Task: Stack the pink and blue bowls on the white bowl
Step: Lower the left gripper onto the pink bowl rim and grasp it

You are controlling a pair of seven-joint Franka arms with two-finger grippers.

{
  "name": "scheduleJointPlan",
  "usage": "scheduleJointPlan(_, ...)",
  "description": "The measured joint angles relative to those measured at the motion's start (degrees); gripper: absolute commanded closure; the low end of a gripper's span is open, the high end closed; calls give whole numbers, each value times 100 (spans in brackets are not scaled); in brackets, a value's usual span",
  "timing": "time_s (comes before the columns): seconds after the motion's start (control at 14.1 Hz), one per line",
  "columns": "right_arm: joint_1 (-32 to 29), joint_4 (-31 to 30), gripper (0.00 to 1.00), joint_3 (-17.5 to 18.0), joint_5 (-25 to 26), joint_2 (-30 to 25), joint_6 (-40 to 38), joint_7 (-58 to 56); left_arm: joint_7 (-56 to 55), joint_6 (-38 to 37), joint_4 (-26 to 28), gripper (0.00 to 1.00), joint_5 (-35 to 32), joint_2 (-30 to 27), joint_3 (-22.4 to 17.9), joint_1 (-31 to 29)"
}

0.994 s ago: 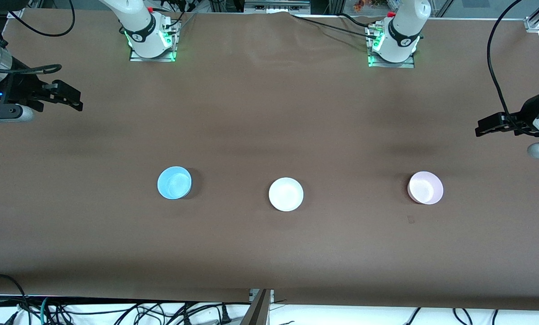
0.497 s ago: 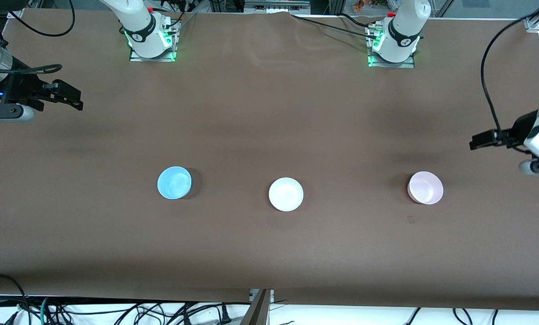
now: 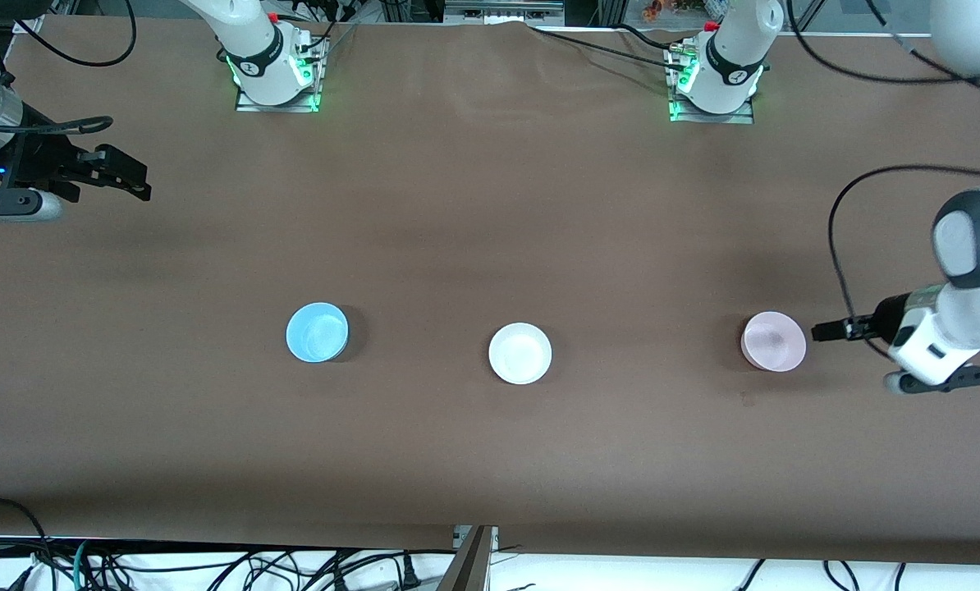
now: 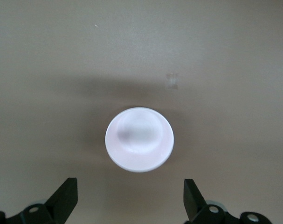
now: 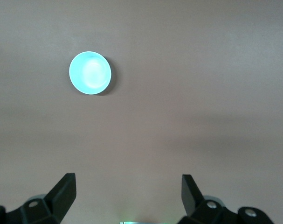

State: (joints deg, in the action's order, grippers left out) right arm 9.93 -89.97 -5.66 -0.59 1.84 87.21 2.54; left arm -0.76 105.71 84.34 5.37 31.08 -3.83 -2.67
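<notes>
Brown cloth-covered table (image 3: 490,205) carries three small round plastic bowls in a row. White bowl (image 3: 520,353), the stacking base, sits mid-row; sky-blue bowl (image 3: 317,332) toward the right arm's end, pale pink bowl (image 3: 773,341) toward the left arm's. Left gripper (image 4: 129,200), fingers apart, hovers beside the pink bowl, apparently lining up a grasp. Right gripper (image 5: 127,198), fingers apart, waits well away from the blue bowl.

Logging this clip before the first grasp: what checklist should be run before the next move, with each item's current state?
1. Left tool open: ok.
2. Left tool near the pink bowl, not yet touching: ok.
3. Pink bowl upright, empty: ok.
4. White bowl uncovered, nothing stacked in it: ok.
5. Blue bowl apart from the white bowl, toward the right arm's end: ok.
6. Right tool open, waiting at the table's edge: ok.
</notes>
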Motion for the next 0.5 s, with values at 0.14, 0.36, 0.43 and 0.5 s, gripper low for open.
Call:
scheduleJointPlan(0.14, 0, 0, 0, 0, 0, 0, 0, 2, 219, 378, 18, 0, 26, 347, -3, -70)
scheduleJointPlan(0.36, 0, 2, 0, 0, -1, 0, 3, 6, 924, 1011, 269, 0, 424, 662, -23, -293)
scheduleJointPlan(0.43, 0, 2, 0, 0, -1, 0, 4, 7, 1049, 1204, 426, 0, 498, 707, -28, -356)
scheduleJointPlan(0.5, 0, 2, 0, 0, -1, 0, 4, 8, 1116, 1381, 590, 6, 517, 726, -30, -399)
